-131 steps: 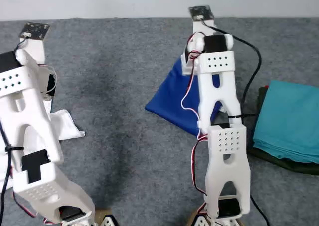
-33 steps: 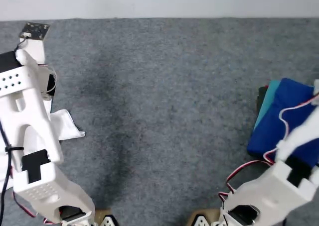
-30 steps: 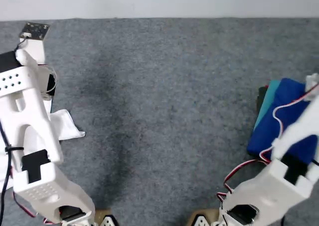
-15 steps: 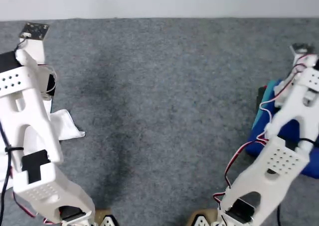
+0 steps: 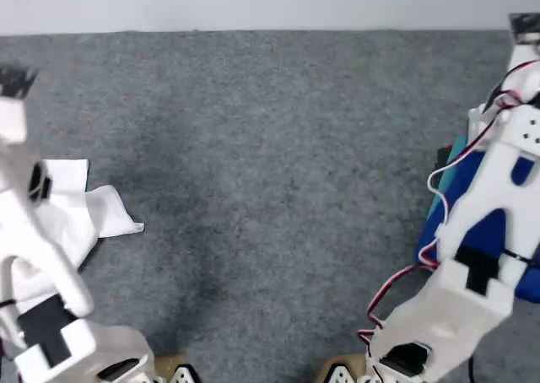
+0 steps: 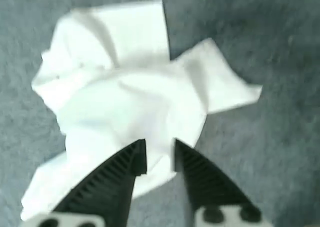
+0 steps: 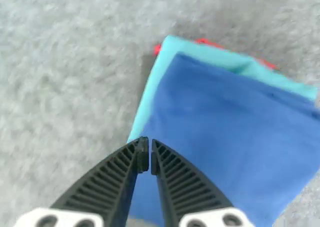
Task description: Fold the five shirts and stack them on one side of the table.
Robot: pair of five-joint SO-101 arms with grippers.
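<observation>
A crumpled white shirt (image 5: 72, 210) lies at the left side of the grey table. My left gripper (image 6: 160, 154) hangs open just above the near part of the white shirt (image 6: 125, 97), with nothing between its fingers. At the right side a folded blue shirt (image 7: 240, 137) lies on top of a teal shirt (image 7: 165, 62), and a red edge (image 7: 157, 49) peeks out beneath. My right gripper (image 7: 150, 154) is shut and empty above the corner of the blue shirt. In the high view the right arm covers much of that blue shirt (image 5: 437, 223).
The grey felt table top (image 5: 270, 147) stretches bare between the two arms. A pale wall band runs along its far edge (image 5: 253, 3). The right arm (image 5: 489, 214) stands over the stack, and the left arm (image 5: 34, 256) rises at the near left.
The right arm carried the blue shirt onto the stack at the right, let go and rose above it. In the last half second the left arm swung left, uncovering the white shirt.
</observation>
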